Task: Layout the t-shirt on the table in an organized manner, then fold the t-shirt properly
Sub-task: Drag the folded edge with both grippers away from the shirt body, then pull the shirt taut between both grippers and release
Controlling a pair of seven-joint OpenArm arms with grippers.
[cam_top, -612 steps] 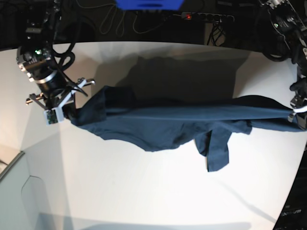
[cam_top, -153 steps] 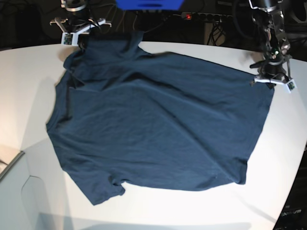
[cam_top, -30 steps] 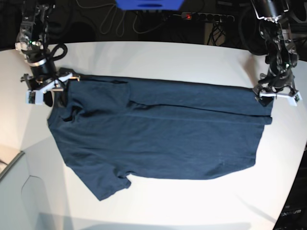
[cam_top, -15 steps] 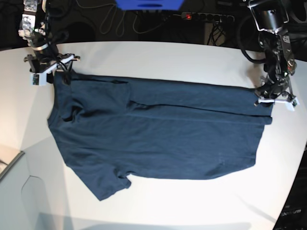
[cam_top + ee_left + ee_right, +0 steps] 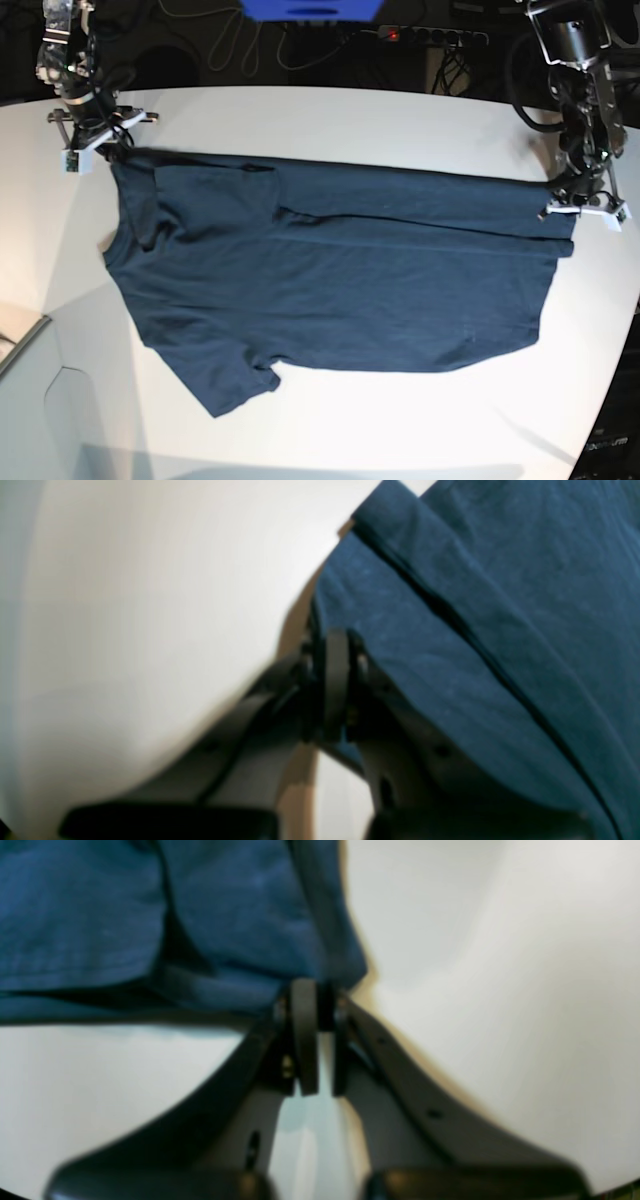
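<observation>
The dark navy t-shirt (image 5: 340,280) lies spread on the white table (image 5: 350,120), its far edge doubled over toward the front, one short sleeve at the front left. My right gripper (image 5: 108,150) sits at the shirt's far left corner. In the right wrist view it (image 5: 312,1005) is closing on the t-shirt's (image 5: 225,915) edge. My left gripper (image 5: 575,215) is at the far right corner. The left wrist view shows it (image 5: 332,675) shut on the t-shirt's (image 5: 475,605) folded hem, blurred.
Past the table's far edge run dark cables, a power strip (image 5: 425,35) with a red light, and a blue object (image 5: 310,10). A grey ledge (image 5: 30,345) borders the table at the front left. White table surface surrounds the shirt.
The left gripper has shut on the shirt's far right corner, and the right one is closing on the far left corner. The right gripper shifted down and back, the left one further down, drawing the folded edge taut.
</observation>
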